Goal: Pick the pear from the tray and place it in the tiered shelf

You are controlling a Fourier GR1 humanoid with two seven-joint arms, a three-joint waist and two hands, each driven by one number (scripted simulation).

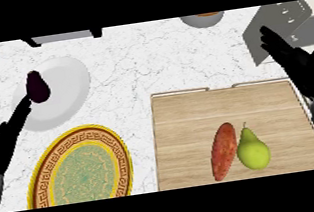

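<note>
A green pear [252, 149] lies on the wooden tray [185, 124] at the lower right, stem pointing away from me, touching a reddish sweet potato [224, 150] on its left. The grey tiered shelf [282, 22] stands at the far right, beyond the tray. My right hand [304, 64] hovers with straight fingers over the tray's far right corner, open, well above and to the right of the pear. My left hand [1, 142] holds a dark eggplant at the left edge, fingers pointing toward a white plate.
A white plate [61, 96] at the far left lies below the dark eggplant [35, 86] in my left hand. A yellow patterned plate [79, 167] sits at the front left. A bowl [202, 19] and a grey object [64, 37] stand at the far edge.
</note>
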